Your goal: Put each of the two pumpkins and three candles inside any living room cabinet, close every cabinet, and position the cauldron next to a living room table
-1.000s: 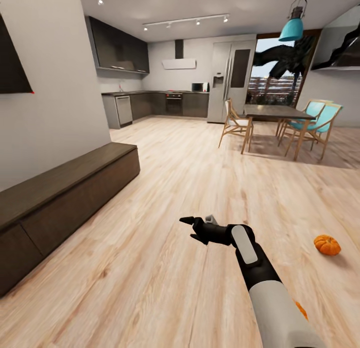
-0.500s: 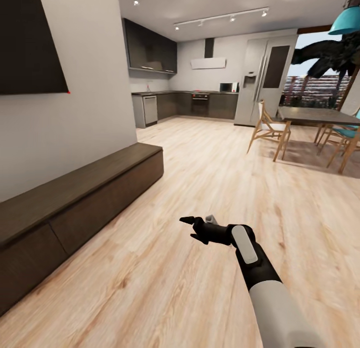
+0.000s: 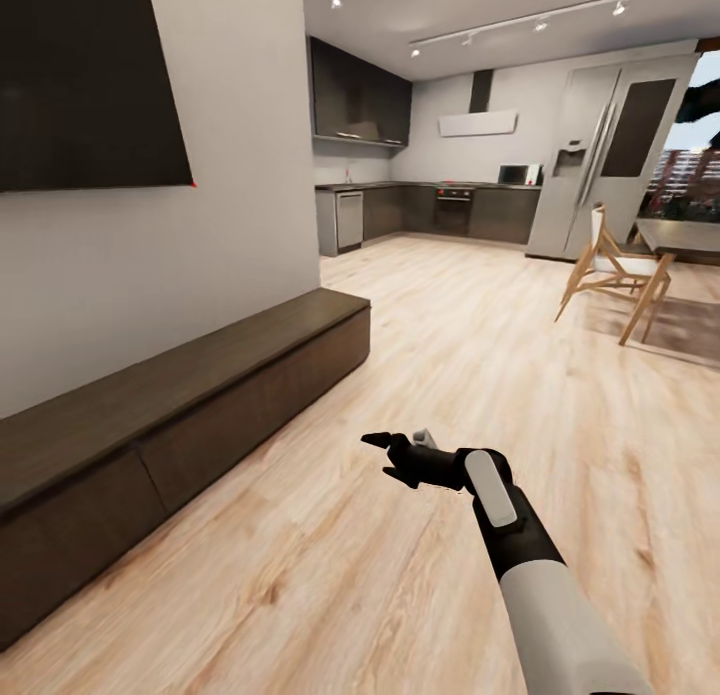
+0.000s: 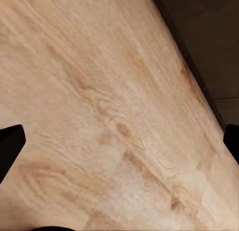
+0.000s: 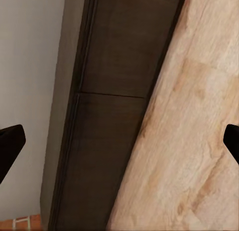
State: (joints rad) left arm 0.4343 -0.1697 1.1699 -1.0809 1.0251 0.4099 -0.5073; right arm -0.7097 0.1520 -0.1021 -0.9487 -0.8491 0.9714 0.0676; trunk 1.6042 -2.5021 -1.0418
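Cabinet (image 3: 180, 395) lies closed along the wall, left of the right claw (image 3: 392, 455), fingers apart, empty

Pale wooden floor (image 4: 99, 116) with long grain streaks and darker knots covers most of this view, its plank seams running diagonally. In one corner a dark brown surface, seemingly the front of the cabinet (image 4: 209, 36), meets the floor along a straight shadowed edge, with a faint seam crossing it. The two black fingertips (image 4: 10, 146) of the left gripper (image 4: 119, 143) show at opposite edges, spread wide with only bare floor between them
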